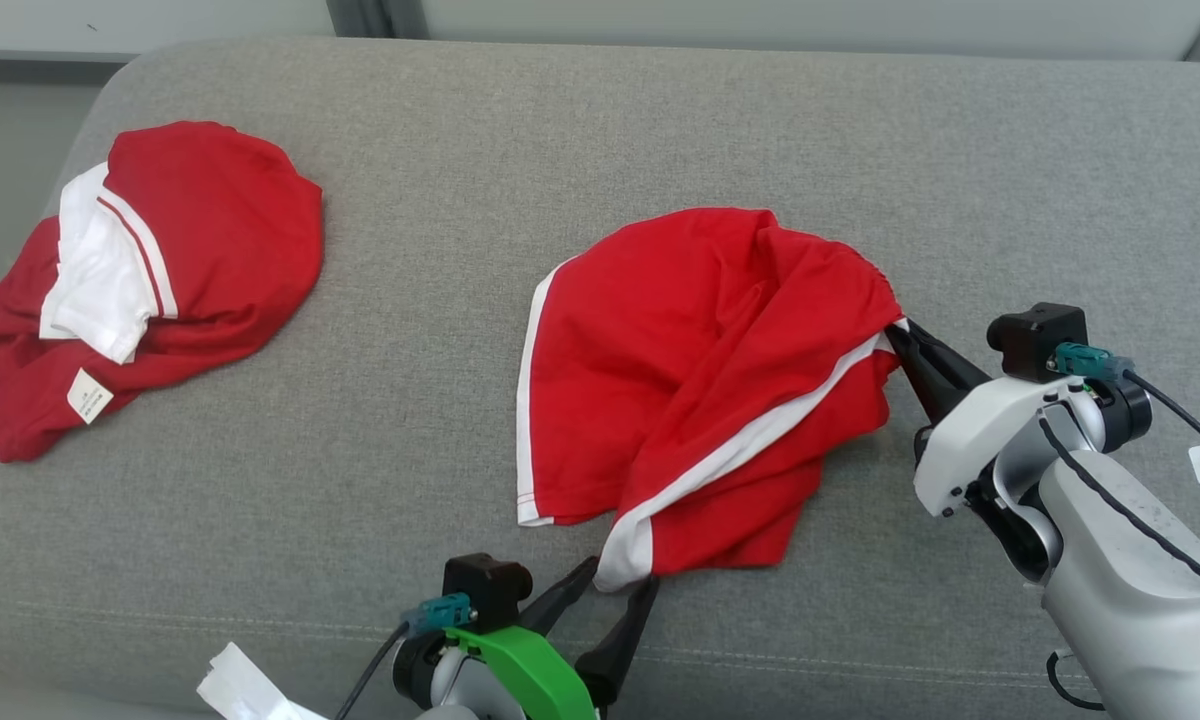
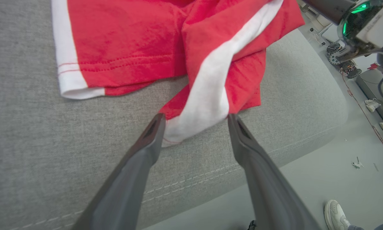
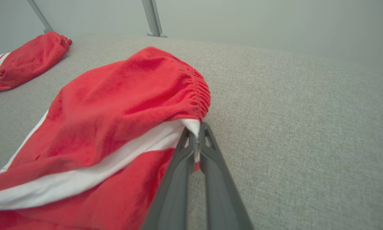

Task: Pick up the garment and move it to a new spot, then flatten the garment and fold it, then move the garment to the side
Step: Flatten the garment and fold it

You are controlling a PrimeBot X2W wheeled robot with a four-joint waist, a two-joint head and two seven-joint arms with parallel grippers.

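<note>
Pinching the shorts (image 1: 680, 380) at the waistband (image 3: 201, 95), my right jaws are closed tight on the cloth, fixing that end while the rest lies crumpled on the grey cushion (image 1: 660, 120). My left jaws stand wide apart, straddling the white-striped hem (image 2: 198, 121) near the front edge, holding nothing yet. I judge this sets up a two-point grip for stretching the shorts flat. A second red garment (image 1: 190, 230) lies well apart, to my left.

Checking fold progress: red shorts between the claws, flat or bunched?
Bunched. The red shorts lie crumpled with layers overlapping; right claw pinches one edge, left claw open around a hem corner.
</note>
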